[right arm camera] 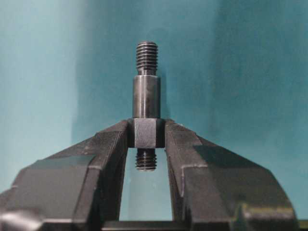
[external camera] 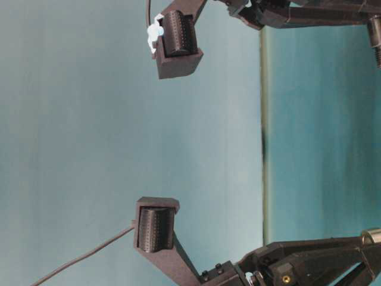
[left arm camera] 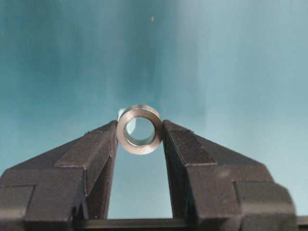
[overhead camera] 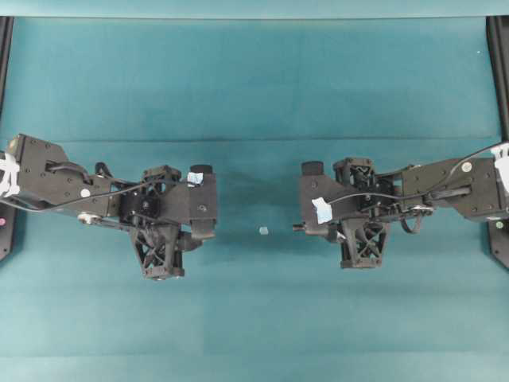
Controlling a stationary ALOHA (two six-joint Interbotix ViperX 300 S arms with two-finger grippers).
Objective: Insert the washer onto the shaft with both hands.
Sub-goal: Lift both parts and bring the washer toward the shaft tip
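The washer [left arm camera: 139, 129], a silvery ring with its hole facing the camera, is pinched between the tips of my left gripper [left arm camera: 139, 131], which is shut on it. The shaft [right arm camera: 146, 96], dark grey with stepped diameters and threaded ends, points away from the right wrist camera. My right gripper [right arm camera: 146, 133] is shut on its square middle section. In the overhead view the left gripper [overhead camera: 205, 231] and right gripper [overhead camera: 306, 228] face each other across a gap. The shaft's tip [overhead camera: 297, 227] pokes toward the left gripper. The washer does not show clearly there.
A tiny pale fleck [overhead camera: 263, 231] lies on the teal cloth [overhead camera: 254, 95] between the two grippers. Black frame rails run along the left edge [overhead camera: 5, 48] and right edge [overhead camera: 501, 64] of the table.
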